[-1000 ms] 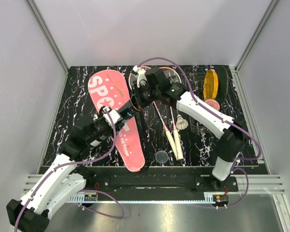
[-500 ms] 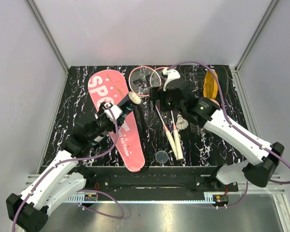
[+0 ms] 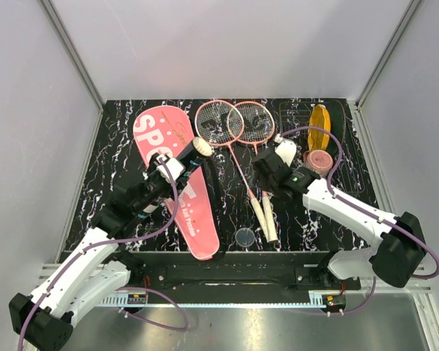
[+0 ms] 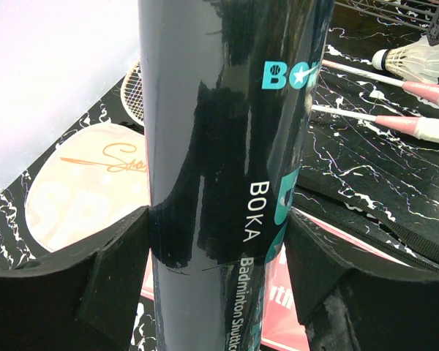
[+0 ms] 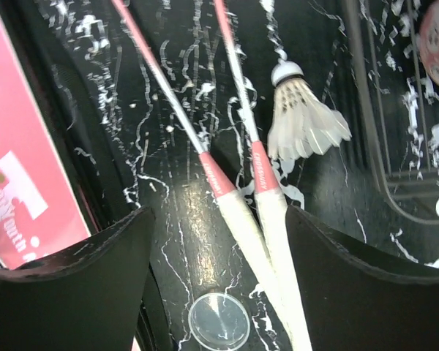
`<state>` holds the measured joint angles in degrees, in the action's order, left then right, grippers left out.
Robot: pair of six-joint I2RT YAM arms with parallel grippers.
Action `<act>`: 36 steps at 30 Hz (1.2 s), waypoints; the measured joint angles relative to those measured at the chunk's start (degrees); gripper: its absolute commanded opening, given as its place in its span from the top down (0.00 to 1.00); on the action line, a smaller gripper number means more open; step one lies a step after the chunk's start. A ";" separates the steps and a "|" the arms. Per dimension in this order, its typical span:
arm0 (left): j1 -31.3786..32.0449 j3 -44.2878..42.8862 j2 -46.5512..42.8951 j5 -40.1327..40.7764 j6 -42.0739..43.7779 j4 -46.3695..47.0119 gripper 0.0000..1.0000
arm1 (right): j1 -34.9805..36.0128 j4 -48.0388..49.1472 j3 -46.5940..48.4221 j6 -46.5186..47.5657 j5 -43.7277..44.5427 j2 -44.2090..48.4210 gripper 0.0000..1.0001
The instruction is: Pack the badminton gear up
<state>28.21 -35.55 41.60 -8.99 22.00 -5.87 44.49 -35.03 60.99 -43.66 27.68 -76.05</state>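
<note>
My left gripper [image 4: 219, 248] is shut on the black tube [image 4: 227, 146], lettered "BOKA", and holds it tilted over the pink cover [image 3: 167, 142]. The tube [image 3: 205, 172] shows white at its upper mouth. My right gripper [image 5: 219, 256] is open and empty, low over the white handles of the two pink rackets [image 5: 260, 212]. Their heads [image 3: 234, 122] lie at the back. A white shuttlecock [image 5: 304, 117] lies just right of the shafts, clear of the fingers. In the top view my right gripper [image 3: 265, 170] covers that shuttlecock.
A small clear round lid [image 5: 219, 322] lies on the black marbled mat [image 3: 307, 227] near the handle ends. The yellow oval disc [image 3: 320, 128] and a pinkish cup [image 3: 318, 159] sit at the back right. White walls close in the mat.
My right arm has pulled away from the tube's mouth, swung right and come down over the racket handles with its jaws open. White now shows in the tube's mouth. The left arm has stayed put.
</note>
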 measured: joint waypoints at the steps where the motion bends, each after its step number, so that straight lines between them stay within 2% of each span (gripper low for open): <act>1: 0.00 0.00 0.00 0.00 0.00 0.00 1.00 | -0.11 0.02 -0.87 -2.25 0.76 0.00 0.25; 6: 0.00 0.00 0.00 -0.24 -0.04 0.00 1.00 | -1.49 1.77 -7.26 -11.23 2.86 0.39 0.29; 11: -0.02 0.00 0.00 -0.48 -0.07 0.00 1.00 | -4.50 5.33 -9.86 -15.74 3.41 -0.94 0.33; 17: 0.00 0.00 -0.28 -0.90 -0.39 0.00 1.00 | -6.99 13.60 -12.02 -16.90 3.08 -4.52 0.40; 29: 0.00 0.00 -0.31 -1.46 -0.61 0.02 1.00 | -7.37 21.38 -12.20 -18.08 3.30 -11.63 0.41; 36: 0.02 0.00 -0.31 -1.57 -0.61 0.02 1.00 | -7.93 23.82 -12.20 -17.68 5.14 -13.31 0.53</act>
<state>28.23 -35.55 41.30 -10.57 21.39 -5.85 36.56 -11.20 48.80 -61.34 32.82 -89.36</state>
